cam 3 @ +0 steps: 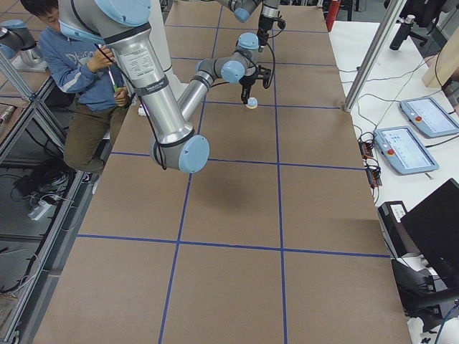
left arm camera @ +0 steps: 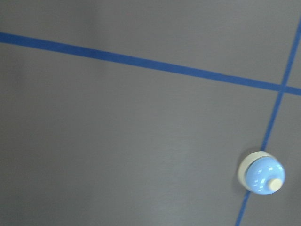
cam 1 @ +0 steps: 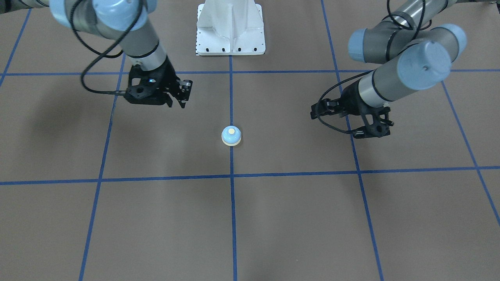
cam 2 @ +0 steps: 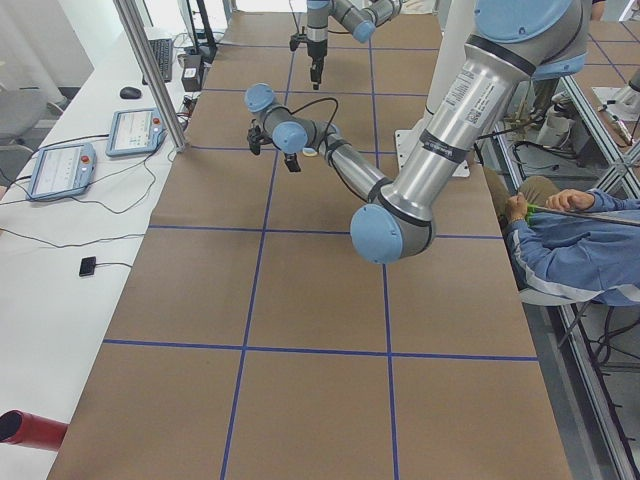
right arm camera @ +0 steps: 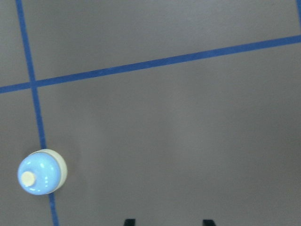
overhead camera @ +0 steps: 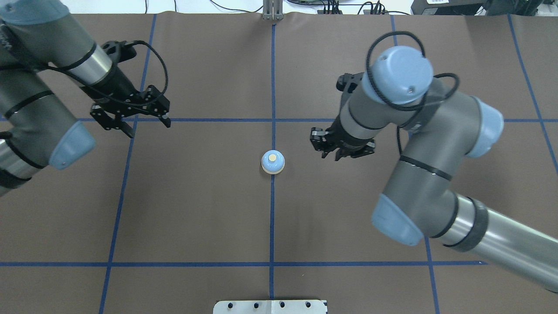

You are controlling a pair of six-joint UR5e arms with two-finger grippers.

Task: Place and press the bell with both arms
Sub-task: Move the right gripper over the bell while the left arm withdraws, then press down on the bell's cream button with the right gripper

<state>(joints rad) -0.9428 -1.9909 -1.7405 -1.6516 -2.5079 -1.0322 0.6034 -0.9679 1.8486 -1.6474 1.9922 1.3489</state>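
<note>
While both arms hang clear of the brown paper-covered table [overhead camera: 196, 209], the small light-blue dome-shaped call bell [overhead camera: 273, 162], with its cream base, stands upright on the long strip of blue tape [overhead camera: 272, 218] between them, its cream button [overhead camera: 272, 157] facing up and nothing touching it. The black two-finger right gripper [overhead camera: 331, 155] is the nearer of the two. From its fingertips the bell lies off toward the other arm's side and slightly back toward the robot's base, and its wrist camera shows the bell low at the frame's edge rather than between the two fingertips, which stand apart and hold nothing. The black two-finger left gripper [overhead camera: 148, 128] hangs well apart from the bell, its fingers also spread wide and empty, with the bell again toward the opposite arm and closer to the base. Being round, the bell has no long axis to line up with. By the look of things it is already placed, so the press likely turns on centring a fingertip over the button, and the right arm has less ground to cover.
</note>
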